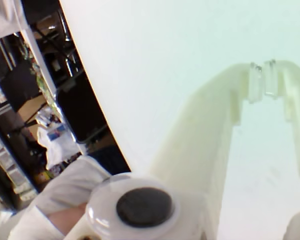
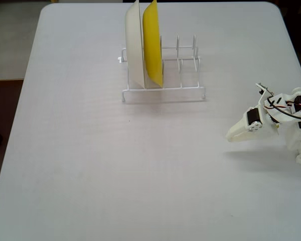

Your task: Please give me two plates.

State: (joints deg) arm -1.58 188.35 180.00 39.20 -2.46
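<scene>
The two plates do not show in the wrist view. In the fixed view my gripper (image 2: 231, 136) rests low over the table at the right, pointing left, some way in front and to the right of the rack. Its fingertips meet in the wrist view, so the gripper (image 1: 263, 80) is shut with nothing between them, and only bare white tabletop lies beneath it.
A white wire dish rack (image 2: 163, 90) stands at the back centre of the white table (image 2: 90, 165). It holds a white plate (image 2: 134, 47) and a yellow plate (image 2: 153, 42) upright in its left slots. The wrist view shows the table edge (image 1: 97, 100) and cluttered shelves beyond.
</scene>
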